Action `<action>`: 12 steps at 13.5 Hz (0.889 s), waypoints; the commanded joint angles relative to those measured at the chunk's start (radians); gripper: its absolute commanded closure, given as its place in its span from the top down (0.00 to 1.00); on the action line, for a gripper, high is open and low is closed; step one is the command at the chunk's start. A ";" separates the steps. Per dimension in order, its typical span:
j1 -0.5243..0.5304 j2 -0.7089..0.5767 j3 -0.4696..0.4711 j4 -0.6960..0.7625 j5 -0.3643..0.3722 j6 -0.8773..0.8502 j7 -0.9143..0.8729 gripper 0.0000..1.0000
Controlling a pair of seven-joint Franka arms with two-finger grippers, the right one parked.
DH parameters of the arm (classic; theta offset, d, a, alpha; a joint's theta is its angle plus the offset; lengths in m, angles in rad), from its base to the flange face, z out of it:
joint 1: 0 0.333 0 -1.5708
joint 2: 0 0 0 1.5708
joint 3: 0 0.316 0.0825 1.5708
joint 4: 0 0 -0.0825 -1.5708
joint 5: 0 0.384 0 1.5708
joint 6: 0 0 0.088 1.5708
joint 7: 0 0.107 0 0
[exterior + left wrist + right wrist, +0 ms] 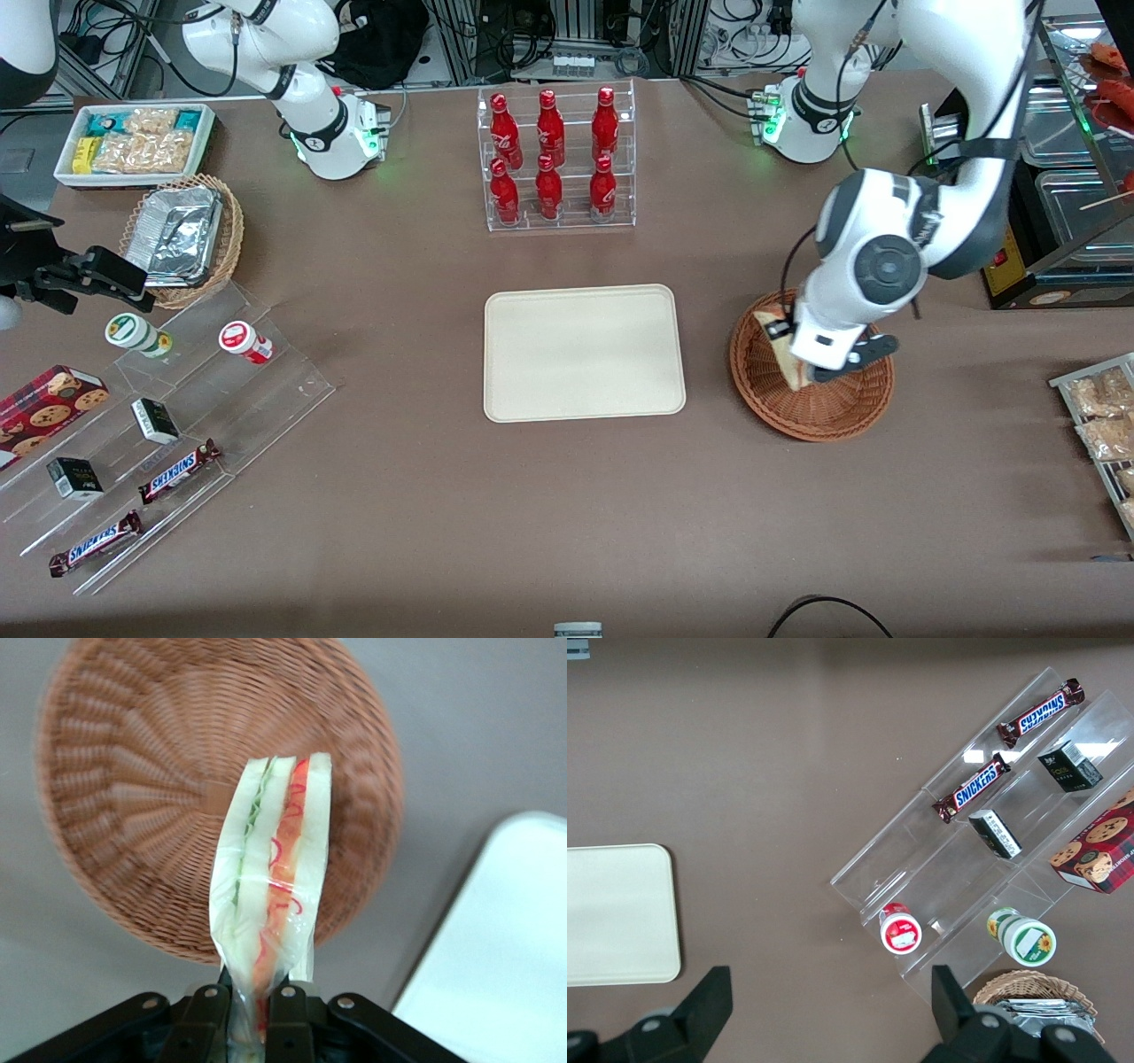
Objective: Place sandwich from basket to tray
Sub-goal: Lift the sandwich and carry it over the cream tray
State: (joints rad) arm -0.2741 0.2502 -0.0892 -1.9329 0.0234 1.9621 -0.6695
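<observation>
The sandwich (272, 877) is a plastic-wrapped wedge of pale bread with green and red filling, lifted clear above the reddish-brown wicker basket (142, 788). My left gripper (249, 1014) is shut on the sandwich's wrapped end, a black finger on each side. In the front view the gripper (802, 354) hangs over the basket (811, 412) with the sandwich (778, 341) partly hidden by the wrist. The cream tray (583, 352) lies bare beside the basket, toward the parked arm's end; its corner (505, 948) shows in the wrist view.
A clear rack of red bottles (555, 159) stands farther from the camera than the tray. Acrylic steps with candy bars (177, 470), small boxes and cups lie toward the parked arm's end, with a tan basket of foil trays (182, 235). Snack packets (1103, 416) sit at the working arm's end.
</observation>
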 commanded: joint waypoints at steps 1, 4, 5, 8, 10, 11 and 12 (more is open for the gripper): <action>-0.100 0.093 0.008 0.101 -0.008 -0.017 0.047 0.05; -0.196 0.183 0.008 0.192 -0.010 -0.008 -0.039 0.05; -0.235 0.217 0.008 0.222 -0.008 0.000 -0.065 0.05; -0.299 0.294 0.008 0.299 -0.002 0.047 -0.174 0.05; -0.352 0.369 0.008 0.379 -0.003 0.047 -0.243 0.05; -0.362 0.403 0.008 0.417 -0.005 0.047 -0.275 0.04; -0.379 0.432 0.008 0.460 -0.005 0.047 -0.300 0.04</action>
State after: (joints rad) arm -0.6196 0.6025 -0.0944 -1.5912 0.0205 2.0248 -0.9136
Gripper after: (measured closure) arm 0.855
